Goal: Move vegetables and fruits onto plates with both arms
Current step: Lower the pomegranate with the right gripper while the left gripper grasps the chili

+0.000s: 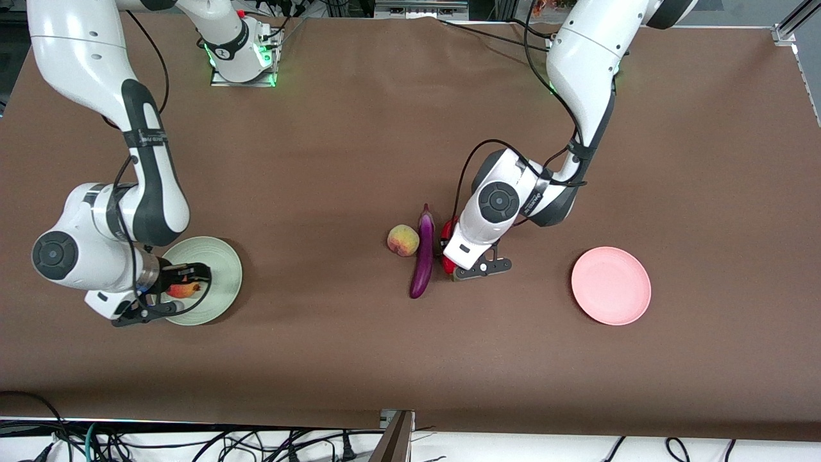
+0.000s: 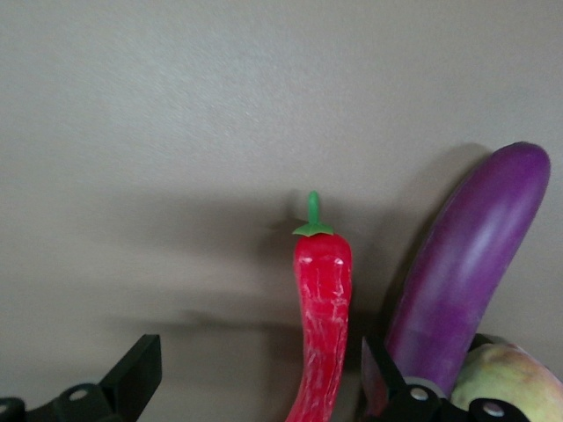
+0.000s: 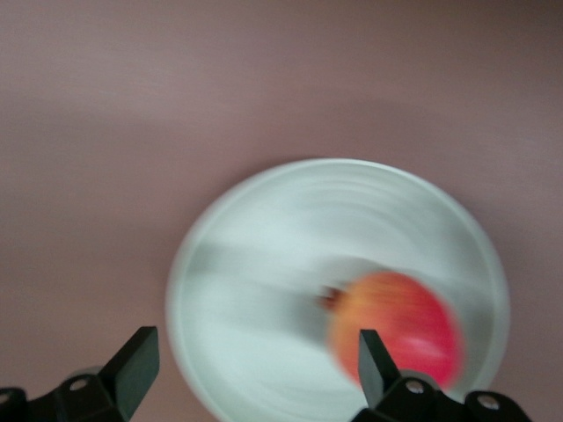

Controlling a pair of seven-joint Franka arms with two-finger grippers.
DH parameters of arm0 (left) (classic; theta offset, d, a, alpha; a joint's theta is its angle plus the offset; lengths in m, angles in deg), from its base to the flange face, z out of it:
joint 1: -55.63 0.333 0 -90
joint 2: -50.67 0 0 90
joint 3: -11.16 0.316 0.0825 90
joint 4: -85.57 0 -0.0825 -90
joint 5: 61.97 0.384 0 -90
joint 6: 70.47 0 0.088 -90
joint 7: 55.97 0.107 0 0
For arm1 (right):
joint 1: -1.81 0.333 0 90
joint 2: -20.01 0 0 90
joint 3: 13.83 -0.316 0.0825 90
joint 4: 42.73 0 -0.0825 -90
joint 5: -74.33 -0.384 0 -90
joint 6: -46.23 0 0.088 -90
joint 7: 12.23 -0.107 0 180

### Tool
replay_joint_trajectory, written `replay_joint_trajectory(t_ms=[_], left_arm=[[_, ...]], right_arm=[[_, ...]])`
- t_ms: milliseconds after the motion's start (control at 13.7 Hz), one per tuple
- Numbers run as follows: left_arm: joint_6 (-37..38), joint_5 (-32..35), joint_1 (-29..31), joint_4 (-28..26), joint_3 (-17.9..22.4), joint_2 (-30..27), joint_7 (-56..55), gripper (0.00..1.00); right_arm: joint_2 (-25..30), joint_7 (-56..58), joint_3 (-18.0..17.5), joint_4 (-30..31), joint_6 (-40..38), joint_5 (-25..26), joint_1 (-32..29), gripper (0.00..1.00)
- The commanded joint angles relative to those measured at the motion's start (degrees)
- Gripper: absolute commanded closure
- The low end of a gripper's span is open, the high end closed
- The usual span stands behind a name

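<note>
The red chili pepper [image 2: 322, 332] lay on the brown surface [image 1: 359, 128] just beside the eggplant [image 1: 423, 251], between the fingers of the wide-open left claw [image 2: 255, 387], ungripped. The red fruit [image 3: 398, 329] sat on the mint green plate [image 1: 221, 256] under the right claw [image 3: 251, 374], spread wide and holding nothing.

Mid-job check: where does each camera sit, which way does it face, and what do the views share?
Front: high across the table, facing both arms.
Left wrist: on the left arm, looking down at the chili between the open left pincer.
Right wrist: over the green plate, open right pincer by the red fruit.
Shared: front and left wrist show the eggplant.
</note>
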Motion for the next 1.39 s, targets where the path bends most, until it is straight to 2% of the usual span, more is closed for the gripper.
replay_joint_trajectory(t_ms=[0, 365, 438, 584, 803, 949, 1314], left_arm=[[-2.33, 0.20, -2.62, 1.98, 0.64, 2.77, -4.14, 0.00], [-2.69, 0.29, -3.06, 2.07, 1.00, 3.65, -4.07, 0.00], [-2.69, 0.38, -2.89, 2.07, 1.00, 3.65, -3.54, 0.03], [-2.69, 2.91, -2.89, 2.07, 0.91, 3.65, -3.54, 0.33], [-2.69, 3.98, -2.80, 2.07, 0.91, 3.65, -3.45, 0.68], [-2.69, 3.98, -2.54, 2.07, 0.91, 3.65, -3.45, 1.00], [-1.38, 3.98, -0.35, 2.33, 1.08, 1.99, -2.49, 1.00]], right_arm=[[0.42, -6.64, -4.44, 0.04, -0.44, -2.00, 0.25, 0.00], [0.33, -25.37, -12.18, -1.01, -0.17, -2.00, 2.18, 0.00], [0.33, -28.01, -12.37, -1.01, 0.18, -1.92, 3.75, 0.00], [-0.02, -33.63, -12.37, -0.93, 2.02, -1.92, 7.35, 0.00], [-1.07, -41.28, -12.28, -0.84, 5.97, -1.92, 12.02, 0.00], [-2.03, -46.46, -12.28, -0.66, 7.99, -1.74, 15.09, 0.00], [-4.93, -54.20, -12.19, -0.31, 12.47, -1.57, 20.01, 0.00]])
